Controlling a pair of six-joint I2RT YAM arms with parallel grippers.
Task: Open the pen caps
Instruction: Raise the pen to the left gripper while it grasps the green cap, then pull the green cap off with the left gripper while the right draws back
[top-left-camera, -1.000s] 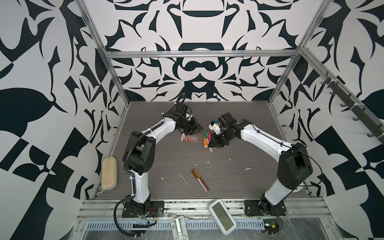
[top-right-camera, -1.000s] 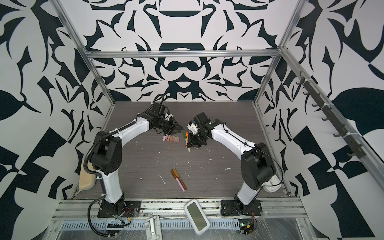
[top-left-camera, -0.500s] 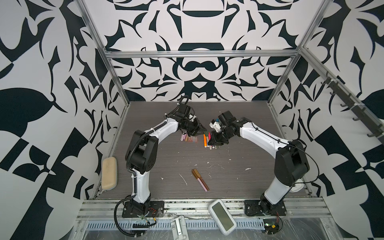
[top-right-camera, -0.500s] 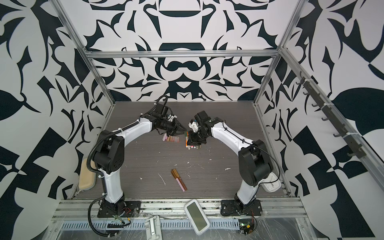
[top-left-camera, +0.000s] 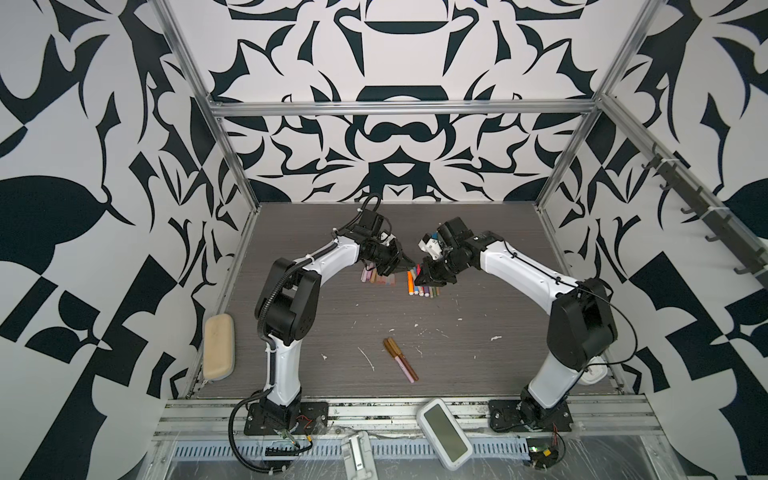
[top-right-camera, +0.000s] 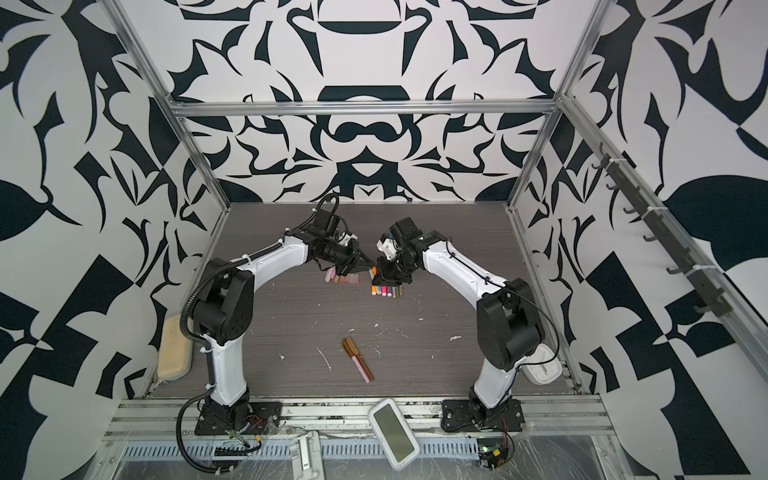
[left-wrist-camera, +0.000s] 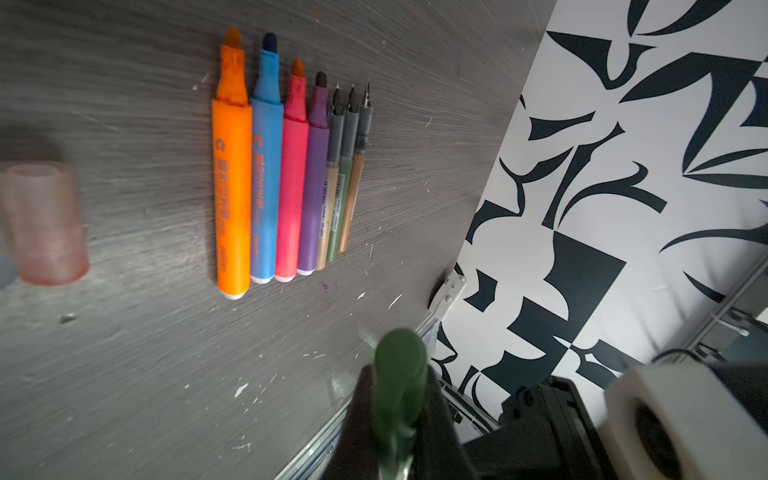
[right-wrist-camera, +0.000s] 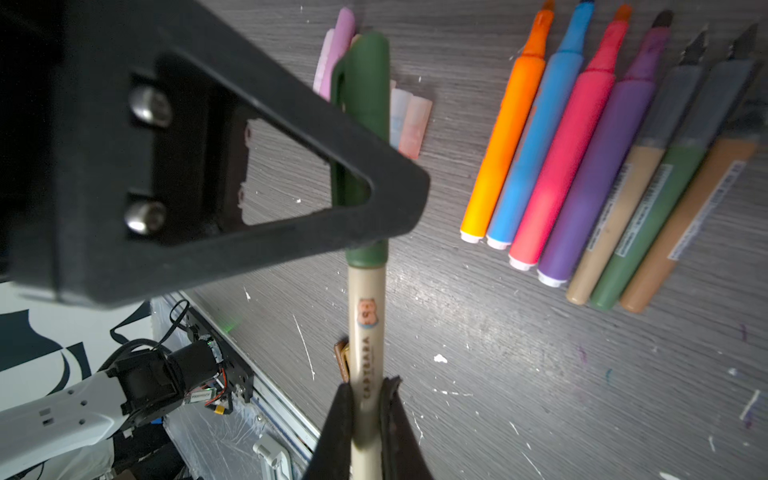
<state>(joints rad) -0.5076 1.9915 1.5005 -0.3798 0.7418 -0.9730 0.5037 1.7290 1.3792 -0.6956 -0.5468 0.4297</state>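
Clamping with both claws over the far middle of the table (top-left-camera: 478, 357) in both top views: left claw (top-left-camera: 405, 262) and right claw (top-left-camera: 424, 275) tip to tip, just above the row of uncapped pens (top-left-camera: 419, 289), with the loose caps (top-left-camera: 376, 278) just beside that row. Nearer the front edge, well apart, two capped pens (top-left-camera: 401, 359) lying together, judged untouched. From the left wrist: jaws pressed onto a green cap (left-wrist-camera: 399, 365), seven bare-tipped pens side by side beyond, one pale pink cap (left-wrist-camera: 43, 224) blurred. From the right wrist: pinching the beige pen (right-wrist-camera: 366, 332) by its barrel, with the green cap seated on the far end inside the left claw, so not yet pulled off. Judged well past halfway: this pen plus two more to go. Plenty of bare tabletop toward the front, walls well apart from both arms; best to pull along the barrel, clear of the row below.
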